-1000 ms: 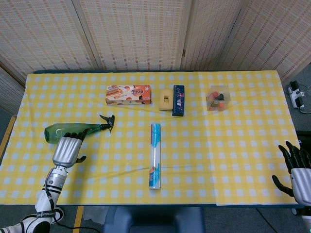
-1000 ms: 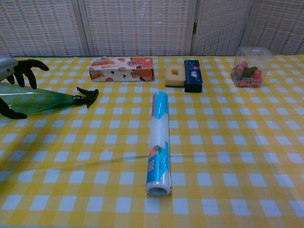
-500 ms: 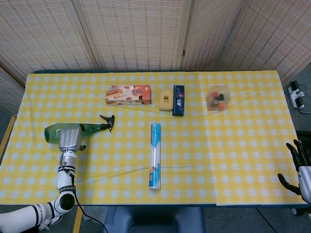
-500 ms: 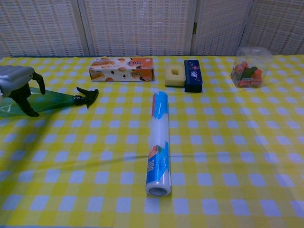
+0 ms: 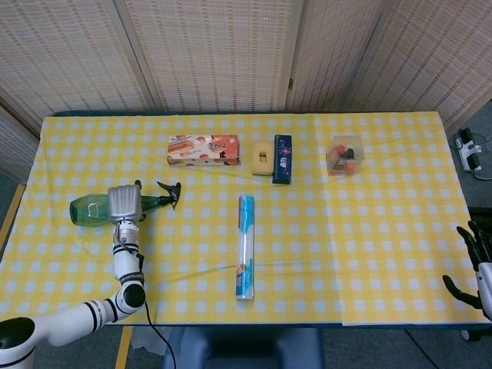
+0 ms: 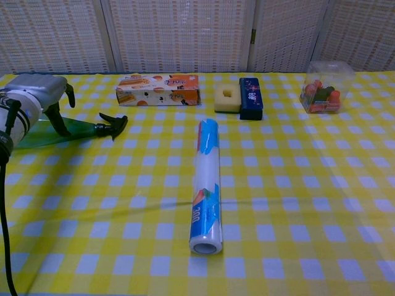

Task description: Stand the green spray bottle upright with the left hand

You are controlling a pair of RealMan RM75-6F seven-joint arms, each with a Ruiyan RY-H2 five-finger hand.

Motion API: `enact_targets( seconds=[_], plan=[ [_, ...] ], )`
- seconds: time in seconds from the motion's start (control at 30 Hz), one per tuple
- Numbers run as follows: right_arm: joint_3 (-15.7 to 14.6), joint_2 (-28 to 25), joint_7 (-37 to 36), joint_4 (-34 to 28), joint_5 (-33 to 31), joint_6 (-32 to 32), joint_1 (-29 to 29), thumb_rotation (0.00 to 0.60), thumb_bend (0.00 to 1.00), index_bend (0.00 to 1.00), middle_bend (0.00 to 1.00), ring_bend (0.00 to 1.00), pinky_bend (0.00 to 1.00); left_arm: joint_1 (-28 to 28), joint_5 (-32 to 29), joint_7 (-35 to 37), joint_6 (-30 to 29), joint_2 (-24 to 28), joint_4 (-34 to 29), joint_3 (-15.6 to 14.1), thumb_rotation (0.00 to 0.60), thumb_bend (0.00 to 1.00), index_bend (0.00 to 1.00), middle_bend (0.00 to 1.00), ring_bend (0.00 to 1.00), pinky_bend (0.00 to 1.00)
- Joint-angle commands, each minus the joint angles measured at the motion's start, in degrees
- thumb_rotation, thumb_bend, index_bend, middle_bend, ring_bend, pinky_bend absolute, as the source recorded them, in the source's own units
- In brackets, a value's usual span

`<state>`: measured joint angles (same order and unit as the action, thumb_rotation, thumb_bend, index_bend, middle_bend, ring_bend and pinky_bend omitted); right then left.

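One bottle down, left hand on top

One green spray bottle [image 5: 92, 208] lies on its side near the left edge of the checked table [image 5: 369, 231], its black nozzle [image 5: 169, 193] pointing right. The left hand [image 5: 124, 203] sits over the bottle's middle with dark fingers [image 6: 60, 120] curled down around the body, apparently clamped on it.

Just right of centre lies a wrap roll [image 5: 245, 246], pointing toward the front edge. Farther back stand a snack box [image 5: 203, 150], a yellow sponge [image 5: 264, 158] and a dark blue box [image 5: 282, 158] touching it. A clear tub [image 5: 345, 156] at back right holds red and dark pieces. The right hand [image 5: 480, 269] hangs off the table's right corner, fingers spread, holding nothing.
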<state>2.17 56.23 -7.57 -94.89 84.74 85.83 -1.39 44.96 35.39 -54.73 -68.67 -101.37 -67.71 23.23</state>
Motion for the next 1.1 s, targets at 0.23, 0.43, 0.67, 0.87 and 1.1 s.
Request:
enact_targets(
  seconds=[0.23,0.43,0.67,0.87,1.1],
  plan=[
    [0.07,-0.04,-0.34,0.15,0.20,0.86,-0.38,0.600,0.33,0.00,0.00,0.00,0.00,2.10,-3.76,-1.06,3.38,-1.89,4.63,0.02,0.600,0.16,0.35,1.00,1.00,1.00],
    [0.20,-0.09,-0.41,0.23,-0.36,0.31,-0.21,0.600,0.33,0.00,0.00,0.00,0.00,4.38,-5.29,-0.23,7.29,-4.61,12.38,0.52,0.600,0.17,0.35,1.00,1.00,1.00],
    [0.57,-0.15,-0.80,0.57,-1.19,0.32,-0.31,0.600,0.33,0.00,0.00,0.00,0.00,5.25,-7.24,-0.56,11.06,-6.62,19.41,0.42,0.600,0.32,0.38,1.00,1.00,1.00],
    [0.80,-0.09,-0.60,0.58,-1.70,0.23,-0.30,0.600,0.33,0.00,0.00,0.00,0.00,5.89,-8.88,-0.37,14.83,-7.87,23.03,0.84,0.600,0.33,0.37,1.00,1.00,1.00],
    [0.88,-0.11,-0.69,0.67,-1.94,0.00,-0.26,0.600,0.33,0.00,0.00,0.00,0.00,6.22,-5.63,3.73,14.80,-9.08,25.92,0.51,0.600,0.40,0.61,1.00,1.00,1.00]
  ],
)
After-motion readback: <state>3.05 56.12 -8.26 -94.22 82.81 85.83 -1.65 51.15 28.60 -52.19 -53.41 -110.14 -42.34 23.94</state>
